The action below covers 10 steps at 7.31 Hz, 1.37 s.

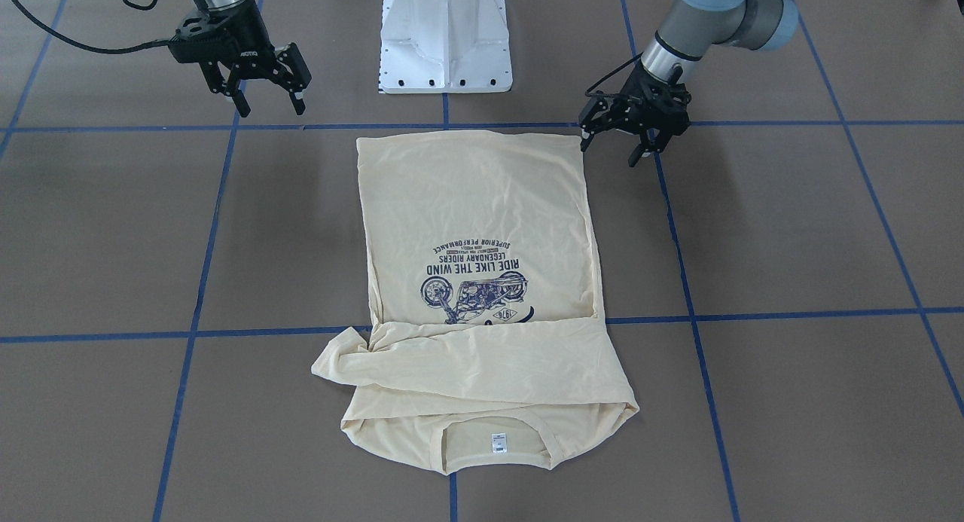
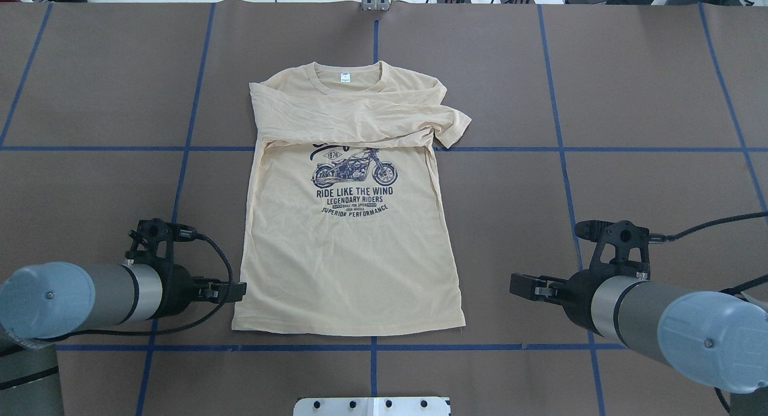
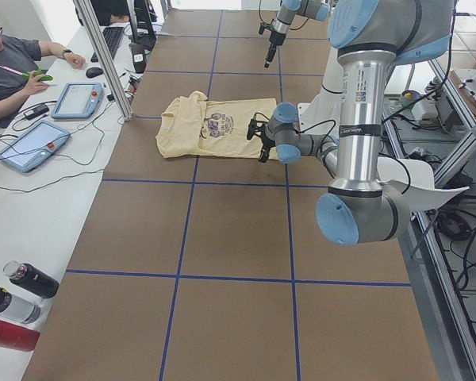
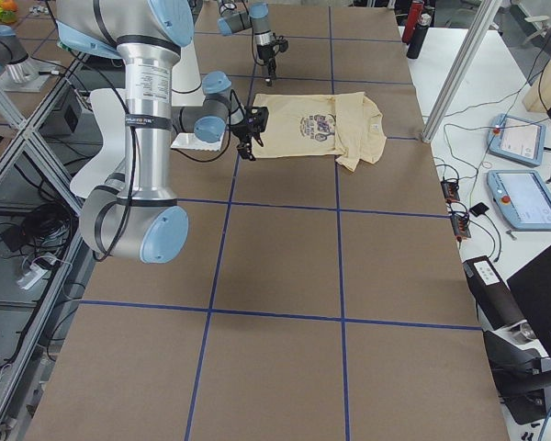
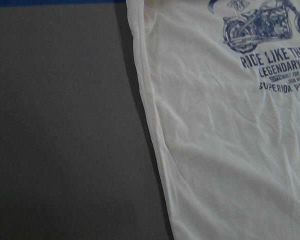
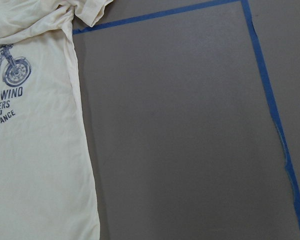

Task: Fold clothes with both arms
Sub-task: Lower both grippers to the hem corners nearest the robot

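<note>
The pale cream-yellow shirt (image 1: 482, 206) (image 2: 348, 266) lies flat on the table, navy motorcycle print up. Both sleeves are folded across the chest below the collar, and the white neck label (image 2: 345, 77) shows. My left gripper (image 1: 610, 151) (image 2: 239, 292) is open just outside the hem corner on its side, holding nothing. My right gripper (image 1: 271, 109) (image 2: 515, 284) is open too, a short way off the opposite hem corner. The left wrist view shows the shirt's side edge (image 5: 150, 125), and the right wrist view shows the other edge (image 6: 82, 135). Neither shows fingers.
The white pedestal base (image 1: 444, 40) stands behind the hem. Blue tape lines (image 2: 372, 347) grid the brown table. A person (image 3: 12, 67) sits at a side desk with tablets (image 3: 32, 143). Bottles (image 3: 16, 305) stand near that desk's end.
</note>
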{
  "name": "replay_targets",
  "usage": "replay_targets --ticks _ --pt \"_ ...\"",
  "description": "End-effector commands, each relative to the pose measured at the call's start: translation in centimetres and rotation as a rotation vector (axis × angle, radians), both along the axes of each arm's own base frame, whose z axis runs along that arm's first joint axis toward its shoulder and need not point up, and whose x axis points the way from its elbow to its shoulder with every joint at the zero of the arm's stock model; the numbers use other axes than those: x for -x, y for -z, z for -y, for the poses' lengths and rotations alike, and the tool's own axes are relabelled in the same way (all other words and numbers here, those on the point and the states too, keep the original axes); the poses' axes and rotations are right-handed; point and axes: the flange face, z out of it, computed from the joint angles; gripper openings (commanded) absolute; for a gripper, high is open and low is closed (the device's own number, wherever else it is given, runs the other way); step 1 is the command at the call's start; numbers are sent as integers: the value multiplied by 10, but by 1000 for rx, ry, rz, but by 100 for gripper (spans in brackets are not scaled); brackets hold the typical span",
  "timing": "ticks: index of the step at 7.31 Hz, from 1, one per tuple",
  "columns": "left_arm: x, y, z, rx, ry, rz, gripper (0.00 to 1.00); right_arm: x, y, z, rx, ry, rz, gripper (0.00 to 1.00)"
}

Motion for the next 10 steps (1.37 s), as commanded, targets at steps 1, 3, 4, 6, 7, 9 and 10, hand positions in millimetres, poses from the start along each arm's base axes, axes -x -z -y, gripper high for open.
replay_targets --ticks 1,3,4,6,7,9,10 --pt "-27 8 -20 30 -18 5 70 1 0 -1 -2 -2 0 100" --pt "-48 21 -22 37 -32 32 68 2 0 -1 -3 -4 -1 100" --pt "-48 18 -22 39 -32 36 67 2 0 -1 -3 -4 -1 100" --pt "-47 12 -22 45 -31 60 64 2 1 -1 -4 -2 1 100" --pt "-48 11 -23 50 -32 76 63 3 0 -1 -3 -2 -2 100" --pt "-48 8 -24 55 -34 95 61 3 0 -1 -6 -4 -1 100" --pt "-50 8 -25 56 -38 98 60 4 0 -2 -6 -3 -3 100"
